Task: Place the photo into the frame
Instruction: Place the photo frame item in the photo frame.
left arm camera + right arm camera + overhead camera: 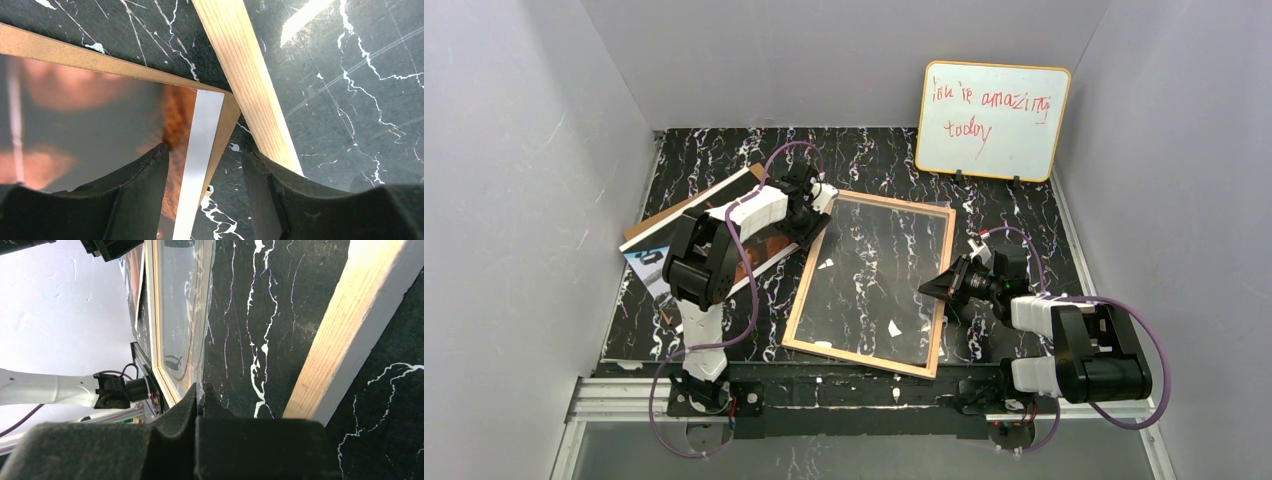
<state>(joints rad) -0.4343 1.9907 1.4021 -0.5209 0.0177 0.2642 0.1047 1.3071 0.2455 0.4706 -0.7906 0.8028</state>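
Note:
The frame (804,300) lies back up in the middle of the table, its tan wood rail (250,85) showing. My right gripper (927,287) is shut on the right edge of the frame's clear pane (182,305), which rises thin from the fingertips (192,395). Left of the frame, the photo (75,125) lies on a brown backing board (75,52), mostly hidden under my left arm in the top view. My left gripper (205,155) is open over the photo's white-bordered corner (202,135). One finger is above the picture, the other above bare table beside the frame rail.
An orange-rimmed whiteboard (992,120) with red writing leans on the back wall at the right. Grey walls close in the table on both sides and at the back. The frame's right rail (345,325) lies beneath my right fingers.

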